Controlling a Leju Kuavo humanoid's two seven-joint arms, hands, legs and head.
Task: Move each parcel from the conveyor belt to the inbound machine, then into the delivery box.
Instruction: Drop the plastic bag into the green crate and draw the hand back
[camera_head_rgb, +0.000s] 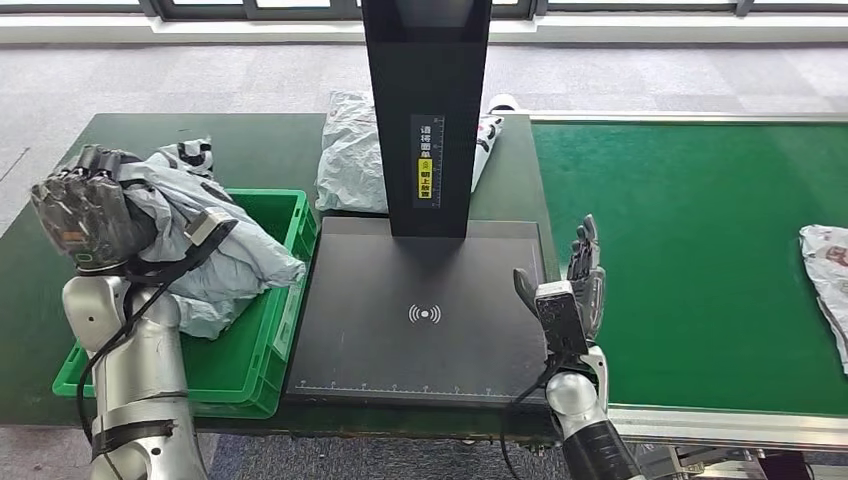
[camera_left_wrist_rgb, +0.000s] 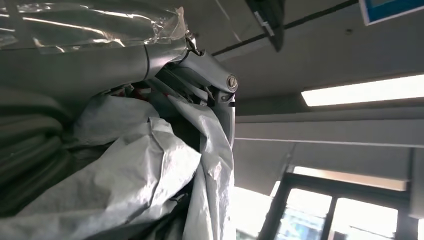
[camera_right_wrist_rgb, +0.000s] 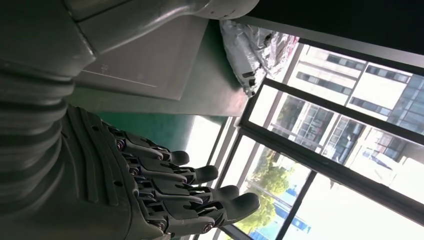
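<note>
In the head view, the left hand (camera_head_rgb: 85, 215) gripped a grey parcel (camera_head_rgb: 215, 255) above the green delivery box (camera_head_rgb: 285, 225), left of the inbound machine (camera_head_rgb: 425, 310). The left wrist view showed crumpled film, probably light, soft and slippery; bunched folds seemed safest. In the right wrist view, the right hand (camera_right_wrist_rgb: 165, 192) was spread, holding nothing.

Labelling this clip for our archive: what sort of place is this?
Probably a parcel-sorting demo station indoors: a green conveyor belt carrying a parcel, a black scanning machine, and a green crate beside it.
</note>
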